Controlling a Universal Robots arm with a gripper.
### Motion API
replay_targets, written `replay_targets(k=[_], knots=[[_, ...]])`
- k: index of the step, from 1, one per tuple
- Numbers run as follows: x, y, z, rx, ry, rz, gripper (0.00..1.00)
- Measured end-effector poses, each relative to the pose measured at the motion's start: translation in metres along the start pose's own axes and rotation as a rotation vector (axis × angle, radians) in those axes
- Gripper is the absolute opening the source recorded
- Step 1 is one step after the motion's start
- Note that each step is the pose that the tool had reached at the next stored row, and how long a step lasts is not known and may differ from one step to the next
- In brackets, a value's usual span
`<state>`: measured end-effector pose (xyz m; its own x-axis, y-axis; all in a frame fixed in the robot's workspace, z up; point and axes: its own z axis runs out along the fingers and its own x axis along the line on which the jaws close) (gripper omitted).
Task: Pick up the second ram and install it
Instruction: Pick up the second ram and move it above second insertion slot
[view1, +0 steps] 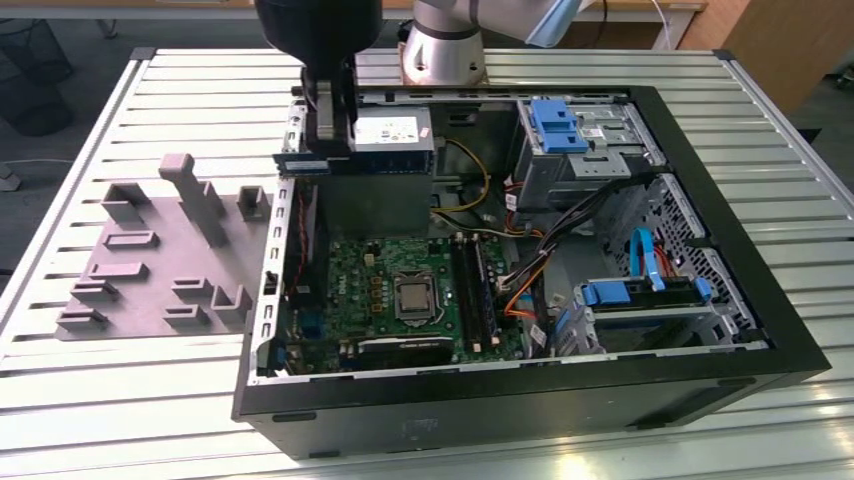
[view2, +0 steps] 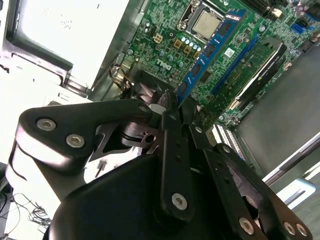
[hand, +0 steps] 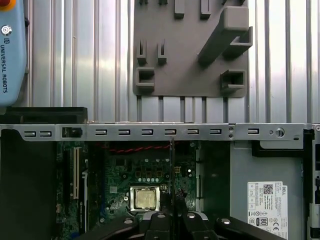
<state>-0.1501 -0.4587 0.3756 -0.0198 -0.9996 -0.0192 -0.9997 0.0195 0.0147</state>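
Plainly the pick is done and the carry is in hand: the tool (view1: 318, 140) is closed on the ram (view1: 302, 164), and the install is not yet made.

In the exterior view the tool hangs above the case (view1: 534, 405), at its wall on the exterior view's left and just beside the power supply (view1: 390, 135). The ram is in the air, on its edge and about level. The grey fixture (view1: 147, 260) lies on the tabletop (view1: 134, 400) outside that wall.

In the second wrist view the fingers (view2: 175, 145) pinch the ram nearer its middle than its end, as far as it shows. Much of the board, with its row of black chips, juts out free over the motherboard (view2: 165, 35). In the first wrist view the ram shows edge-on as a thin dark line near the processor socket (hand: 145, 197).

The slots (view1: 474, 285) lie beyond the socket from the tool, well apart from the ram. I cannot tell which slot is free.

As I judge it, seating calls for the ram's long edge to run parallel to a free slot and sit square over it, contacts down, before any push. Even a grip nearer the middle can let the ram tilt, so the pressure would have to go down evenly. Cables (view1: 534, 260) run close to the slots on the exterior view's right and could get in the way.
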Motion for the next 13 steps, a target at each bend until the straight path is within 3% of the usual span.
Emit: replay_targets(k=[13], knots=[[-0.0005,-0.0249,-0.0003,0.0,0.0,0.0,0.14]])
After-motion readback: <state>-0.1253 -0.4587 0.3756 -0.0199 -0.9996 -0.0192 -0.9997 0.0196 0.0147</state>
